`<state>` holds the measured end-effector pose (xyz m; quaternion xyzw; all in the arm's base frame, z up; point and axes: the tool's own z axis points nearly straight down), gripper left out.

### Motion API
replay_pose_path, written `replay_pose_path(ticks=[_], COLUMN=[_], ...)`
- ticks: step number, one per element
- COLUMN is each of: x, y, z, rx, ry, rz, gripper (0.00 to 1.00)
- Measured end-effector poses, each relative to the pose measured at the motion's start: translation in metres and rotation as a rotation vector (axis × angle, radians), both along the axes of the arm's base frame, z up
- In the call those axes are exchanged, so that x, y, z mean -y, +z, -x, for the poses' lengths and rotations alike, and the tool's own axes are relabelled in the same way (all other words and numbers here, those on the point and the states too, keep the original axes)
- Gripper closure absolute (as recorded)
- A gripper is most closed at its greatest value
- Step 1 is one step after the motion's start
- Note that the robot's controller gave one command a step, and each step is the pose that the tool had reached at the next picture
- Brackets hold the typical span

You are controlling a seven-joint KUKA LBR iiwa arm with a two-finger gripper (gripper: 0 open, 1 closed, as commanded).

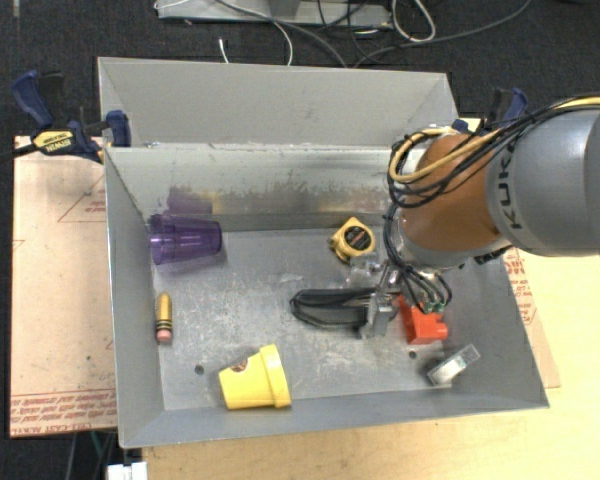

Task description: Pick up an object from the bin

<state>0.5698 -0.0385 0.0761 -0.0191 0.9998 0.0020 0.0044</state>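
My gripper (pixel 378 308) is low in the right half of the bin, at the right end of a black curved thing (pixel 325 306) that lies flat on the floor. A small red block (pixel 422 325) sits just to the gripper's right, partly under the arm. Behind the gripper, near the back wall, lies a little yellow tape measure (pixel 352 240). Whether the gripper touches the black thing I cannot tell.
A purple cup (pixel 185 241) lies on its side at the back left. An orange crayon (pixel 163 317) is by the left wall and a yellow cup (pixel 255 378) near the front. A small silver piece (pixel 452 364) rests at the front right.
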Motion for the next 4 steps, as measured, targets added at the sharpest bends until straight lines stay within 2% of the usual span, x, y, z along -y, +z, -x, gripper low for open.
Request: replay_pose_path(ticks=[1,2,4], x=[0.0,-0.001,-0.001], y=[0.0,0.017,0.043], z=[0.0,0.002,0.001], rx=[0.0,-0.006,-0.003], ry=[0.0,0.001,0.002], rz=[0.0,-0.001,-0.001], gripper=[1.0,1.0,1.0])
